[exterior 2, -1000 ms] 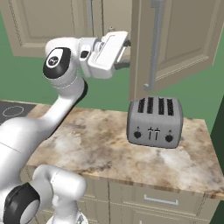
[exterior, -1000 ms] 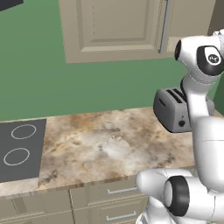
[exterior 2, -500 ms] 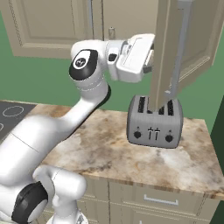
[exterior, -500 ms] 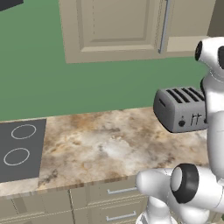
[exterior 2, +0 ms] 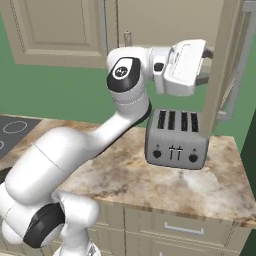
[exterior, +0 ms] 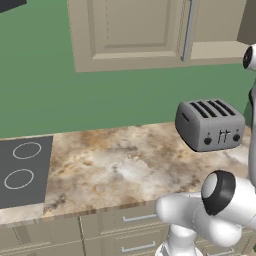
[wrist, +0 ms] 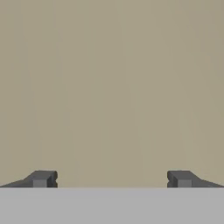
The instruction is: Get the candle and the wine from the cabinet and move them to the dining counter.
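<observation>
The cabinet (exterior: pixel 135 30) hangs on the green wall above the worktop. In the right base view its right door (exterior 2: pixel 222 85) stands swung out, seen nearly edge-on, with its bar handle (exterior 2: pixel 241 60) on the far side. My gripper (exterior 2: pixel 206 65) is raised against that door's inner face. Its fingertips (wrist: pixel 41 178) stand wide apart, open, with nothing between them, facing a flat beige panel (wrist: pixel 112 87). A small pale stub (exterior 2: pixel 127 37), apparently the candle, stands inside the cabinet above my arm. The wine and the dining counter are out of view.
A grey four-slot toaster (exterior 2: pixel 177 140) stands on the marbled worktop (exterior: pixel 115 170) right below my hand. A black cooktop (exterior: pixel 20 170) lies at the worktop's left end. Beige drawers (exterior 2: pixel 185 227) run under the worktop. The left cabinet door (exterior 2: pixel 55 30) is closed.
My arm has swung to the right and the cabinet door has swung further out with it. In the left base view the arm has cleared the toaster.
</observation>
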Tool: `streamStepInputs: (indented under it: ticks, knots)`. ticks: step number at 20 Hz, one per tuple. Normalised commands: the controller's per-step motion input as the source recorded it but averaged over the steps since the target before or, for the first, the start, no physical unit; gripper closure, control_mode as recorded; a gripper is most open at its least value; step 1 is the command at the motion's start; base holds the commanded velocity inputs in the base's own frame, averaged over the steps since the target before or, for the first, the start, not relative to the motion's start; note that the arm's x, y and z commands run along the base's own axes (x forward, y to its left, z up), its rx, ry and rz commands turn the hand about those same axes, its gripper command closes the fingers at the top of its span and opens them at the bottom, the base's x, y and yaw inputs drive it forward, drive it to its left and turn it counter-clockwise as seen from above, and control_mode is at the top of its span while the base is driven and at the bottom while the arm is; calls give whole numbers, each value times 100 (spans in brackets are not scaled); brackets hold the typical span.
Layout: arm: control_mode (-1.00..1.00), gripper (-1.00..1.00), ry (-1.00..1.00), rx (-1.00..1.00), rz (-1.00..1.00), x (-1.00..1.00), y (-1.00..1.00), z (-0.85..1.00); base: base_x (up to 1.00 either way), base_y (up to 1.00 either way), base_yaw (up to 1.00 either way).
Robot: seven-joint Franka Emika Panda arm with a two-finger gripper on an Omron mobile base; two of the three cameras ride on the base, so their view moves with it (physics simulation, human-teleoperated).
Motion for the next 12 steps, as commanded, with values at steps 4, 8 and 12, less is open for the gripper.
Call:
streamStepInputs:
  ticks: [4,8,12]
  knots:
    - [-100,-100,5,0,2,0,-35,0,0,0,0]
    - [-100,-100,2,0,8,0,-51,0,0,0,0]
    - [-100,-100,3,4,11,19,-58,0,0,0,0]
